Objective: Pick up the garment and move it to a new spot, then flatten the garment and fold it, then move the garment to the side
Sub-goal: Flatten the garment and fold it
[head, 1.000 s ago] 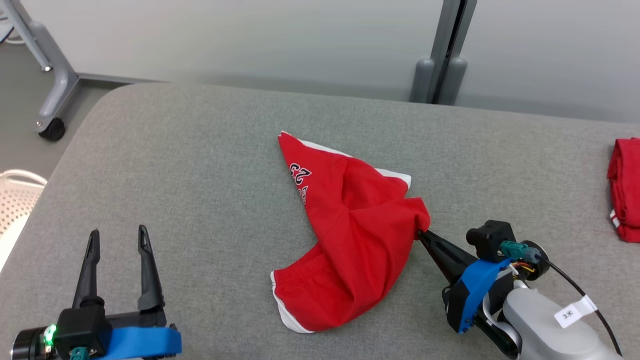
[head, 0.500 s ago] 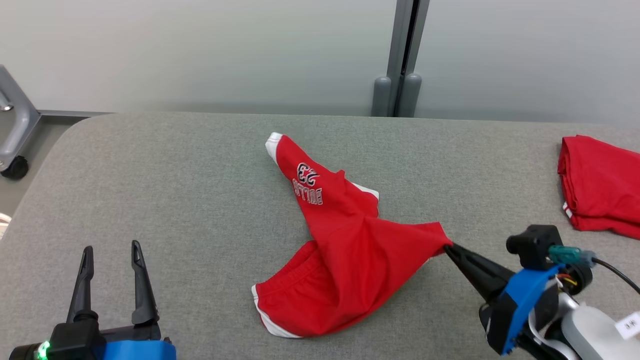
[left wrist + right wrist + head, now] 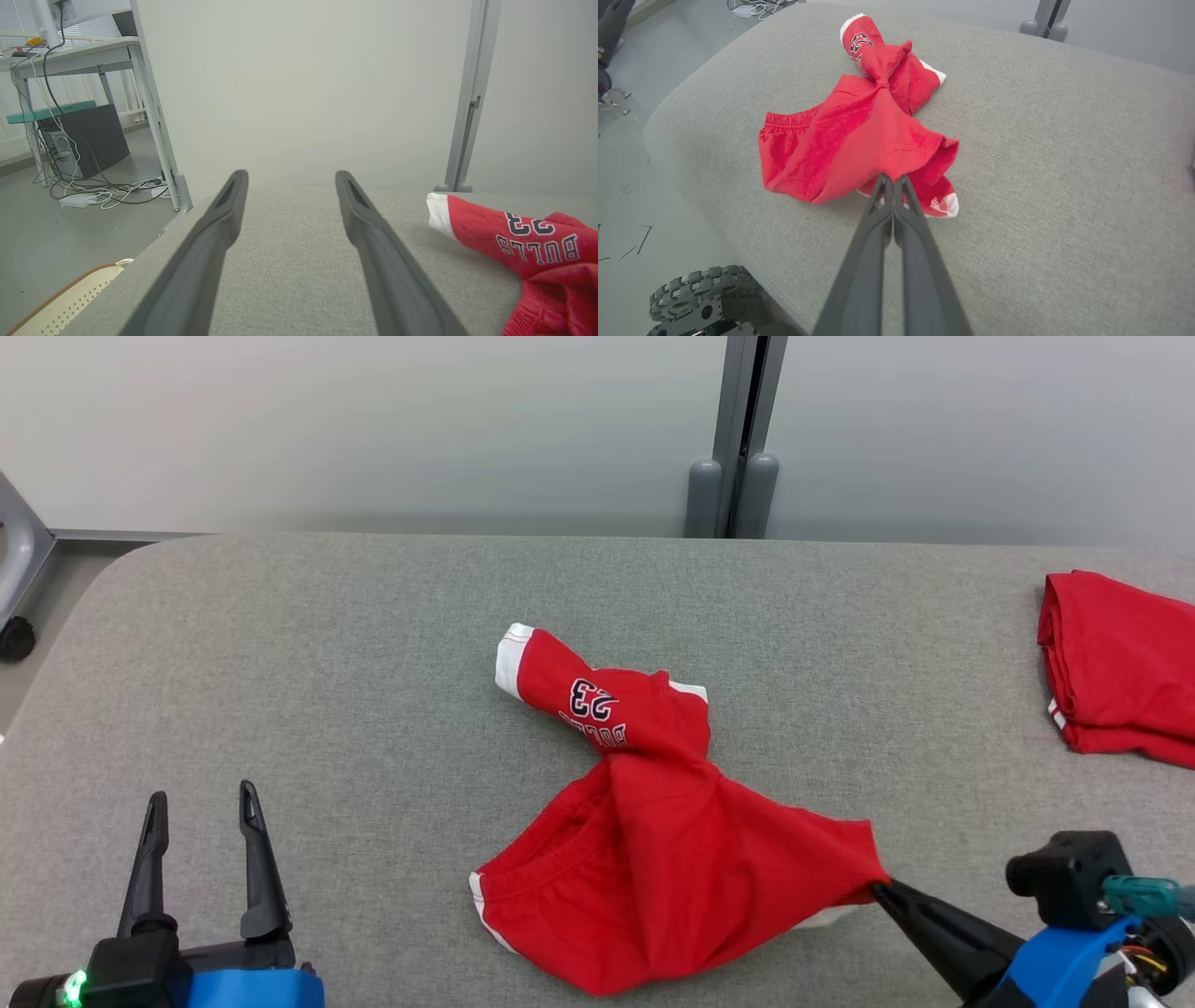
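**A:** While the right pincer (image 3: 880,889) is gripping the red shorts (image 3: 653,868) by one corner, jaws fully closed, what is mattering most?

**B:** Lifting high, I'm judging, so the twisted leg is clearing the bench (image 3: 327,644), where they're lying mid-way. The left pincer (image 3: 201,791) is hovering wide open, empty.

**A:** And around?

**B:** Grey cloth is covering the bench. A folded red pile (image 3: 1111,663) is sitting at its right end, with a pale wall (image 3: 373,429) behind.

Setting: I work in an office-like lab bay. Pale partition panels (image 3: 373,420), joined by a grey post (image 3: 744,420), back my grey fabric-covered worktop (image 3: 280,635). Beside it stand a desk (image 3: 70,53), a computer tower (image 3: 58,142) and loose cables (image 3: 112,189) on a bare grey floor (image 3: 46,242).
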Controlling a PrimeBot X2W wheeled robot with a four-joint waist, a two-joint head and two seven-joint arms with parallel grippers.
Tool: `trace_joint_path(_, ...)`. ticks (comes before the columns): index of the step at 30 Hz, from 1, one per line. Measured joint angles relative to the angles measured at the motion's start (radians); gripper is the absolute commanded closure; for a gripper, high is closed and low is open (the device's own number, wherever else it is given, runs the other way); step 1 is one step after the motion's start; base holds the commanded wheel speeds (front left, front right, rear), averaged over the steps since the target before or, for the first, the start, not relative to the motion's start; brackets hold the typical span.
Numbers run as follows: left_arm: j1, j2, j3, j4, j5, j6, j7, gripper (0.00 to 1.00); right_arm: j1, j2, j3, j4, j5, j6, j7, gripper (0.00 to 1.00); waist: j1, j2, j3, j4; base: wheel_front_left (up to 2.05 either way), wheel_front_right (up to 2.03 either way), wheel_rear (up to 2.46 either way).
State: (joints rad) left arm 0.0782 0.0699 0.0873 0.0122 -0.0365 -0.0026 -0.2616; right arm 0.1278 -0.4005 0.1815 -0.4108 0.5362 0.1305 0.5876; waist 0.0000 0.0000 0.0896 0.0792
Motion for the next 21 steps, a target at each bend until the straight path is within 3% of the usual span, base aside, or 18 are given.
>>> trace_joint_path(5, -0.004, -0.001, -0.001, 0.000, 0.000, 0.000, 0.000, 0.00, 0.006, 0.050, -0.034, 0.017, -0.003, 0.000, 0.007, 1.00, 0.0000, 0.0000, 0.008, -0.002, 0.00, 0.00, 0.00)
trace_joint_path(9, -0.019, -0.002, -0.003, 0.000, 0.002, 0.000, 0.000, 0.00, -0.051, 0.058, -0.032, 0.127, -0.013, 0.000, -0.054, 1.00, 0.0000, 0.0000, 0.017, 0.000, 0.00, 0.00, 0.00)
trace_joint_path(16, -0.046, -0.003, -0.017, 0.003, 0.003, -0.005, 0.000, 0.00, -0.246, 0.049, 0.038, 0.473, -0.060, 0.000, -0.240, 1.00, 0.0001, 0.0001, 0.034, 0.022, 0.00, 0.00, 0.00)
trace_joint_path(21, -0.061, -0.004, -0.027, 0.007, 0.006, -0.008, 0.000, 0.00, -0.404, 0.076, 0.100, 0.743, -0.057, 0.000, -0.395, 1.00, 0.0001, 0.0001, 0.048, 0.047, 0.00, 0.00, 0.00)
